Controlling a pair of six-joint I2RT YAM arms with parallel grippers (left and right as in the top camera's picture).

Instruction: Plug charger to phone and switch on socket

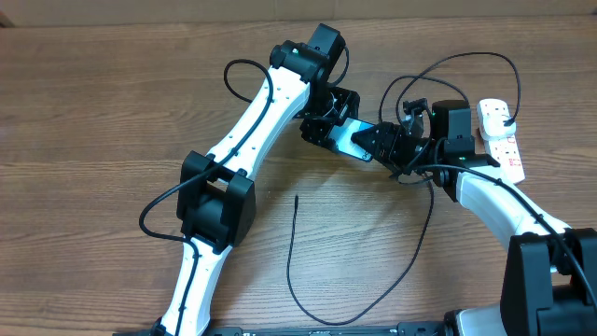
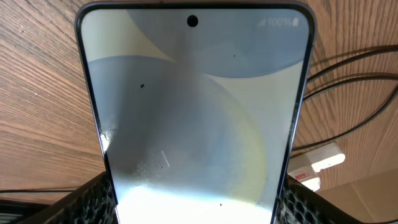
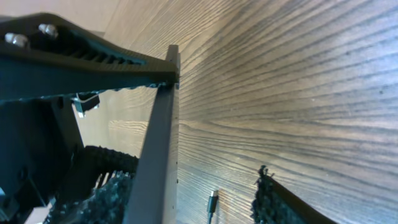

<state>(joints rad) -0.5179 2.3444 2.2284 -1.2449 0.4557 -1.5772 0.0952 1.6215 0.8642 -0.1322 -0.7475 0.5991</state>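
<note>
Clamping glossy pale-blue smartphone [image 2: 193, 112] showing "100%", left gripper [image 2: 194, 202] at 12 o'clock, right gripper [image 3: 186, 186] gaping astride its end, thin black charger cable [image 1: 291, 271] at 6 o'clock, white plastic power strip [image 1: 502, 140] at 3 o'clock.

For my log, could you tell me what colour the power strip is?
The power strip is white with red markings, clearest in the overhead view.

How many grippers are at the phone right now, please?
2. The left gripper clamps one end of the phone; the right gripper straddles the opposite end, jaws open.
</note>
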